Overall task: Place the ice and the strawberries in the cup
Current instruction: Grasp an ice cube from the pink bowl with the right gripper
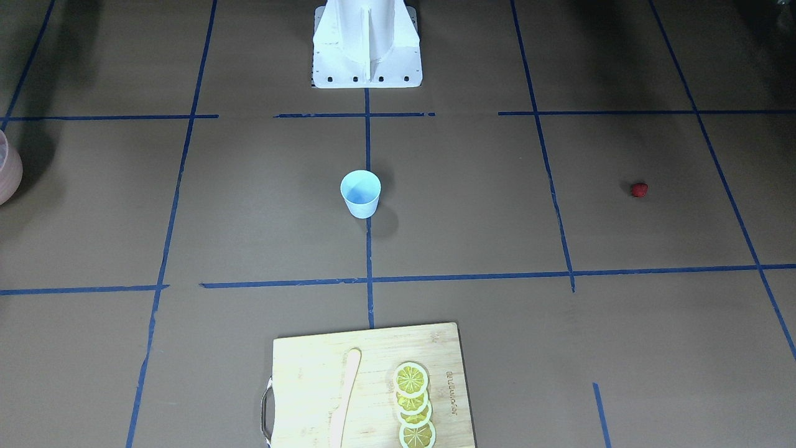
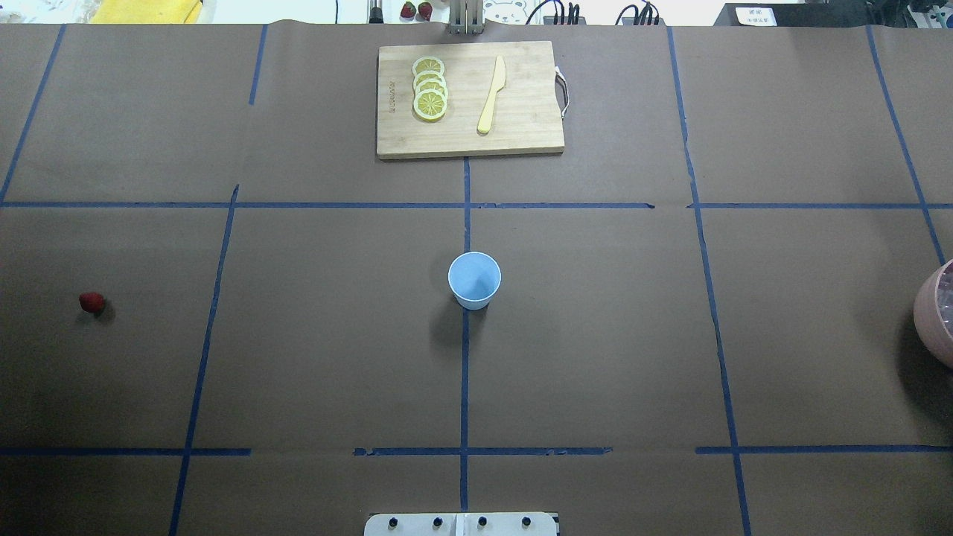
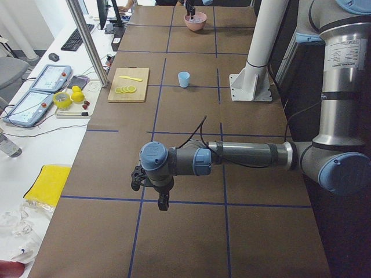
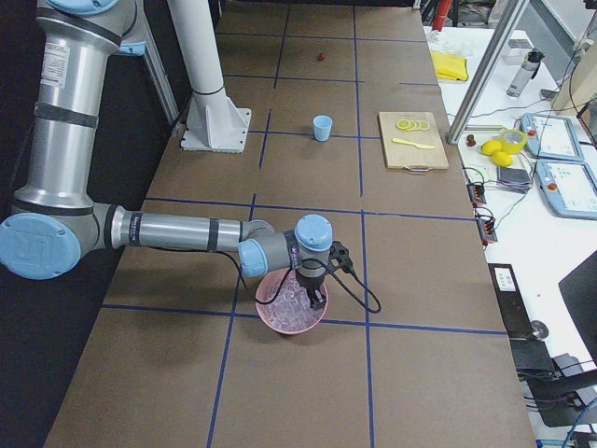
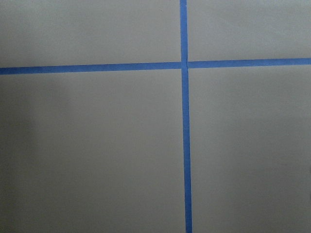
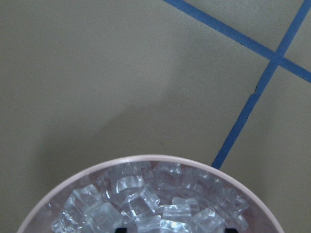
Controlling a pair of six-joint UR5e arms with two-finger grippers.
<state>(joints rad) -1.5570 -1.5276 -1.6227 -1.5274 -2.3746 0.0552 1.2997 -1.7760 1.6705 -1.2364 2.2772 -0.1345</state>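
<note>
Brown worktop (image 2: 595, 357), nothing done yet. Cup (image 2: 474, 279) empty at centre; strawberry (image 2: 91, 301) well apart at left; ice (image 6: 141, 204) heaped in bowl (image 6: 146, 159) at right, under right pincer (image 4: 317, 297). Left pincer (image 3: 164, 200) over bare paper. Both pincers empty, the right one open; cannot tell whether the left is open. Both transfers left.

- A wooden cutting board (image 2: 525, 119) lies at the far middle of the table, with a metal handle (image 2: 563, 89) on one short side.
- Four lemon slices (image 2: 430, 93) overlap in a row on the board.
- A pale yellow knife (image 2: 491, 95) lies on the board beside the slices, apart from them.
- A pink bowl (image 2: 927, 327) stands on the table, half cut off in the overhead view.
- Brown paper (image 2: 335, 335) covers the table; blue tape (image 2: 464, 372) marks it into squares.
- On the white side desk are two tablet-like screens (image 3: 49, 78), a keyboard (image 3: 75, 37), a mouse (image 3: 54, 57) and a yellow cloth (image 3: 46, 182).
</note>
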